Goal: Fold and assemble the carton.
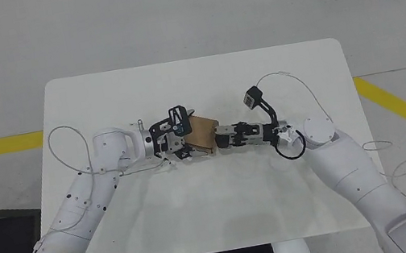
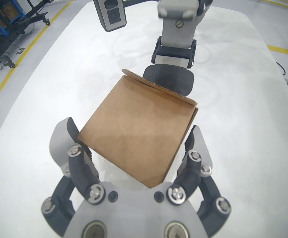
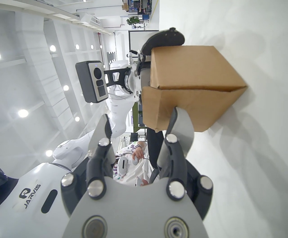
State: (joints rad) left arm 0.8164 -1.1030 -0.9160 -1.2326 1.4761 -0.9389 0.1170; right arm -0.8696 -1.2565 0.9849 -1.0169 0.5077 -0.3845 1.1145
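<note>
Carton is held, seemingly tilted, above white table over yellow-lined floor.

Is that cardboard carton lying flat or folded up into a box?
Folded into a box: the carton shows separate faces meeting at creased edges.

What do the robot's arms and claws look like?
The left arm and right arm are smooth white shells trailing thin grey cables. The left gripper and right gripper each have two silver fingers with black textured pads, black linkages and silver screws.
</note>
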